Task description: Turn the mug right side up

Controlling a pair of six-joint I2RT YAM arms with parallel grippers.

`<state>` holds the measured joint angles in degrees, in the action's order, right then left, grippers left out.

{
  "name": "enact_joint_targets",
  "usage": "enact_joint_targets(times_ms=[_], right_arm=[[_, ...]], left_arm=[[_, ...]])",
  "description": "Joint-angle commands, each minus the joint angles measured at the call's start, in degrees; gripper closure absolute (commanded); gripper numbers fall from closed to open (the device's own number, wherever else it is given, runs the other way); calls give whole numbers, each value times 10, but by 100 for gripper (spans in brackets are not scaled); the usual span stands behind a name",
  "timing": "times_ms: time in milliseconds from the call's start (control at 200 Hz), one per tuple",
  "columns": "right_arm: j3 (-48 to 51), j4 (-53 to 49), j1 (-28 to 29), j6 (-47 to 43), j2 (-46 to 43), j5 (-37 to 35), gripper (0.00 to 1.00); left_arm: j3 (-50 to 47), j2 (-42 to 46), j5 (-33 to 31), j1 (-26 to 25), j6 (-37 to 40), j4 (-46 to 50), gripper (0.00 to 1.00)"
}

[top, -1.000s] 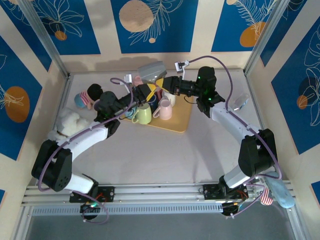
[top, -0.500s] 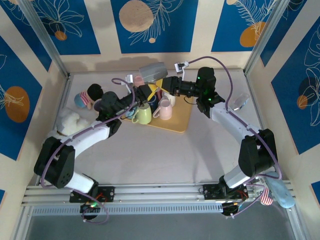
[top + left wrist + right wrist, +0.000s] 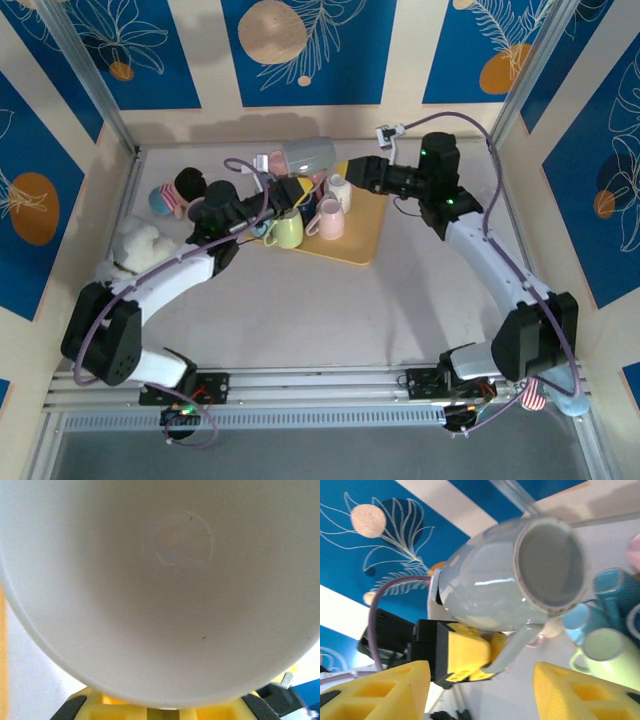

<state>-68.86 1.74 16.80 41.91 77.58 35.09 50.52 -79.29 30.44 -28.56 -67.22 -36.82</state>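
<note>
Both arms share one build: black joint housings behind each tool and smooth white shells along the long links. The left arm (image 3: 165,275) and the right arm (image 3: 490,255) each trail a lilac cable (image 3: 470,122) that loops back from a small white connector block behind the tool. The left tool (image 3: 296,187) has yellow fingers on a black body. The right tool (image 3: 343,170) carries yellow wedge-shaped fingers (image 3: 380,692) with moulded rectangular recesses. Green lights (image 3: 428,153) glow on the black housing behind it
</note>
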Motion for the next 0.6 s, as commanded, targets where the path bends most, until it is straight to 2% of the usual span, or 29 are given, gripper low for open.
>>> enact_joint_targets(times_ms=[0,125,300,430,590], right_arm=[[9,-125,-16,-92,-34,-48,43],[7,-195,-32,-143,-47,-85,43],[1,-241,-41,-192,-41,-96,44],[-11,-262,-40,-215,-22,-84,45],[-42,-302,-21,-258,13,-26,47]], left_arm=[[39,67,6,6,136,153,100],[79,111,-34,6,270,381,100],[121,154,-126,6,389,633,100],[142,179,-228,5,437,783,100],[139,190,-357,6,428,911,100]])
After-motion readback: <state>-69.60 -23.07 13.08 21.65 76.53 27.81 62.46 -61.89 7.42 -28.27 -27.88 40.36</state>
